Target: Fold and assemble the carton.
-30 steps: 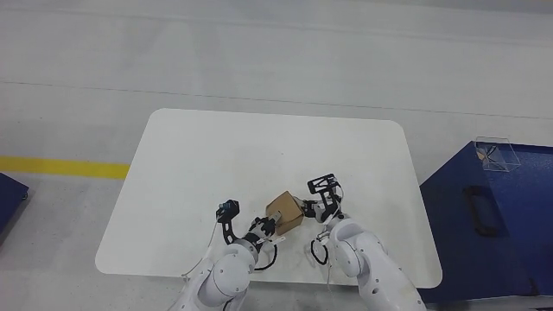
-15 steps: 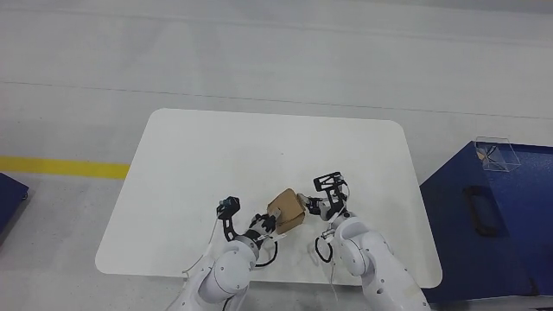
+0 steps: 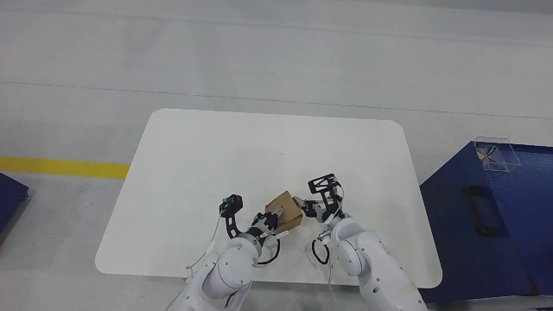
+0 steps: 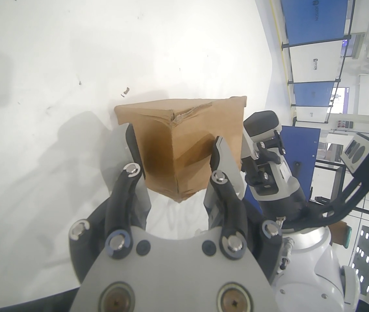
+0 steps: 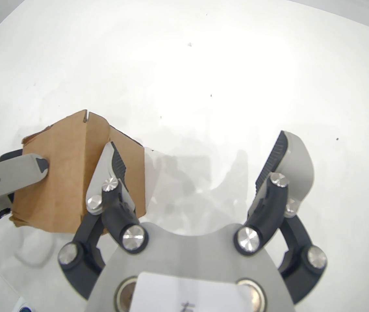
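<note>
A small brown cardboard carton (image 3: 283, 208), creased and torn along one top edge, stands near the front edge of the white table (image 3: 216, 155). My left gripper (image 4: 174, 150) straddles one vertical corner of the carton (image 4: 184, 131), a finger pressed on each adjoining face. In the right wrist view one left finger (image 5: 31, 167) pushes on a face of the carton (image 5: 64, 170). My right gripper (image 5: 197, 150) is open beside the carton, one finger (image 5: 113, 163) against its side and the other over bare table. From above, the left gripper (image 3: 270, 222) and right gripper (image 3: 306, 206) flank the carton.
A blue cabinet (image 3: 492, 225) stands off the table's right side with a clear plastic box (image 3: 497, 151) on top. The right arm's wrist (image 4: 269, 170) sits close to the right of the carton. Bare tabletop stretches away on the far side and to the left.
The left arm has crept a little to the right, closer on the carton. The right gripper swung slightly away and came back. The carton has barely shifted.
</note>
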`<state>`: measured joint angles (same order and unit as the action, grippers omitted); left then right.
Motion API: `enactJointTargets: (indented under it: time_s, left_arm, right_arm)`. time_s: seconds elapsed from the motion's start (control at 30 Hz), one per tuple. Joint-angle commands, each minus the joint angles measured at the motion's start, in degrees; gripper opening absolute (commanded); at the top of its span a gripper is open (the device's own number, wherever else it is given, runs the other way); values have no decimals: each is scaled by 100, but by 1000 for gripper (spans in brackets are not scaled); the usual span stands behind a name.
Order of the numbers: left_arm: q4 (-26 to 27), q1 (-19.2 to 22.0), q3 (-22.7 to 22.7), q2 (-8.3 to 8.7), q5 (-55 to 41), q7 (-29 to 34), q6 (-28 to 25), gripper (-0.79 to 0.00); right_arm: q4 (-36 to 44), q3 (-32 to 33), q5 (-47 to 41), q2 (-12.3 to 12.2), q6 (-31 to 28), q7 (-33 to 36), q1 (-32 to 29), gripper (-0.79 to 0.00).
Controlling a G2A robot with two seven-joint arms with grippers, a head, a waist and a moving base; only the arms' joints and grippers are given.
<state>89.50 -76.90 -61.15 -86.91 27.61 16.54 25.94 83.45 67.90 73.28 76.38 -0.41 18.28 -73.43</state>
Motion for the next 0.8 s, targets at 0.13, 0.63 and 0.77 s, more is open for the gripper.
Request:
enactJointTargets:
  time_s: [0.13, 0.63, 0.77]
  left_arm:
    - [-87, 74, 74, -7, 57, 35, 156, -400]
    - [150, -165, -50, 27, -138, -142, -213, -413]
    - [136, -166, -52, 34, -146, -134, -217, -409]
  right_arm:
    - [-46, -6, -4, 8, -11, 33, 43, 0]
    - [154, 132, -77, -7, -64, -148, -87, 0]
    - [108, 65, -27, 2, -82, -98, -63, 0]
